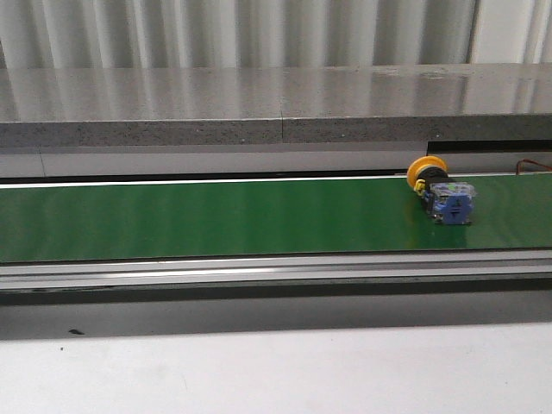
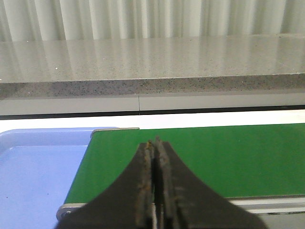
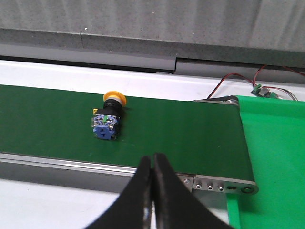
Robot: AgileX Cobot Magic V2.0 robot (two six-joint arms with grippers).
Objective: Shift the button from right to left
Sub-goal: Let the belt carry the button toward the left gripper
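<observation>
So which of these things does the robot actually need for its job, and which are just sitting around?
Needed for the job:
- the button, lying on its side
- the green belt under it
- the right tool, shut
- the left tool, shut

Just there:
- blue tray
- red wires
- grey counter

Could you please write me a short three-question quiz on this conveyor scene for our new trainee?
1. True or false: the button lies on its side on the green belt.
2. Which faces the robot: A) the yellow cap, B) the blue contact block?
3. What state are the left gripper and the right gripper in?

Key: 1. True. 2. B; the cap points toward the far edge. 3. Both shut and holding nothing; the right one is short of the button, the left one over the belt end beside the blue tray.
</observation>
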